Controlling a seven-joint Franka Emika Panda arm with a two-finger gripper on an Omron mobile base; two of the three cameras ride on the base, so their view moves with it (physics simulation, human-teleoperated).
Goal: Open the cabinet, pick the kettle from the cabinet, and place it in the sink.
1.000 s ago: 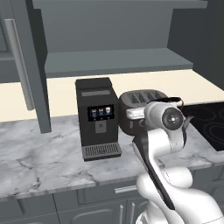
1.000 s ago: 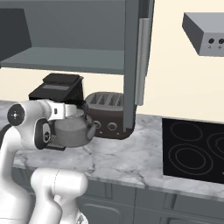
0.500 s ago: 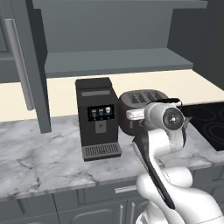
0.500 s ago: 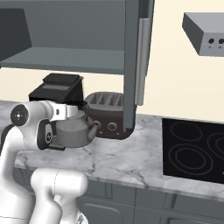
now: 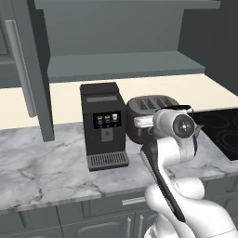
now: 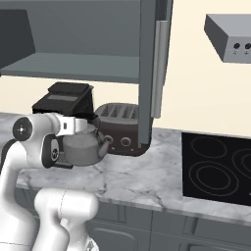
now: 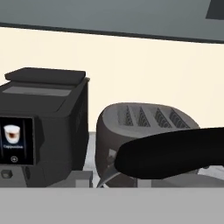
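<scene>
In the right base view the silver-grey kettle (image 6: 82, 148) hangs above the marble counter in front of the toaster, spout to the right. My gripper (image 6: 91, 125) is shut on its black arched handle from the side. In the hand view that handle (image 7: 170, 151) runs as a thick black bar across the lower right. The cabinet (image 6: 73, 66) stands open above, its grey shelf (image 5: 125, 65) bare, with one door (image 6: 150, 73) swung out on the right and the other (image 5: 31, 69) on the left. In the left base view my own wrist (image 5: 179, 124) covers the kettle. The sink is out of view.
A black coffee machine (image 5: 103, 125) and a dark brown four-slot toaster (image 6: 120, 128) stand at the back of the marble counter (image 6: 147, 176). A black glass stovetop (image 6: 215, 169) lies to the right under a grey hood (image 6: 229, 43). The open right door hangs down close to the toaster.
The arm and the held kettle have shifted only very slightly; the grip is unchanged and nothing else has moved.
</scene>
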